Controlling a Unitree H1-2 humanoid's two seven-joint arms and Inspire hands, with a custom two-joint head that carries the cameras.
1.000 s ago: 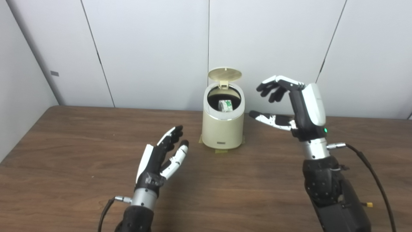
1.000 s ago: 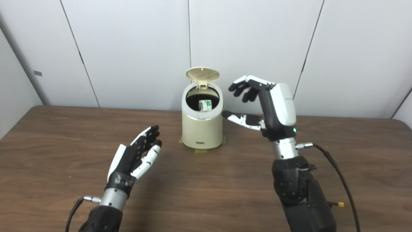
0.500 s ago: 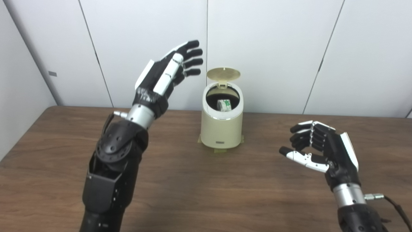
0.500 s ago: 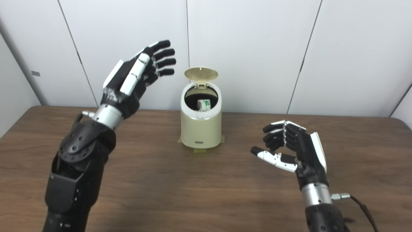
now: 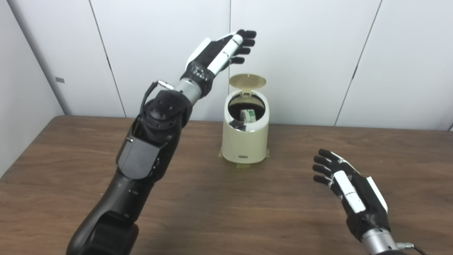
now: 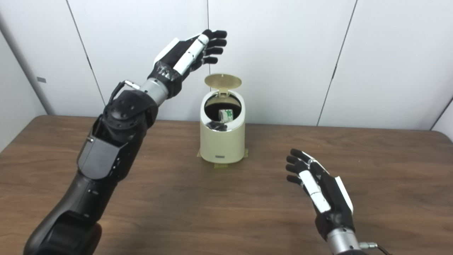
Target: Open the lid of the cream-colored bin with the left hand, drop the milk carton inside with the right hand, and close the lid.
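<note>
Showing one bin (image 5: 245, 141), one carton (image 5: 248, 115), two arms.

no readable text, carton (image 5: 248, 115) print illegible

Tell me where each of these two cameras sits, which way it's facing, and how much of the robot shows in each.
Left eye view: on the head, looking down and forward at the bin on the table; left hand raised, right hand low.
Right eye view: beside it, same aim, scene shifted leftward; both arms enter from below.
Shared: lid up, milk carton inside, both hands empty.
</note>
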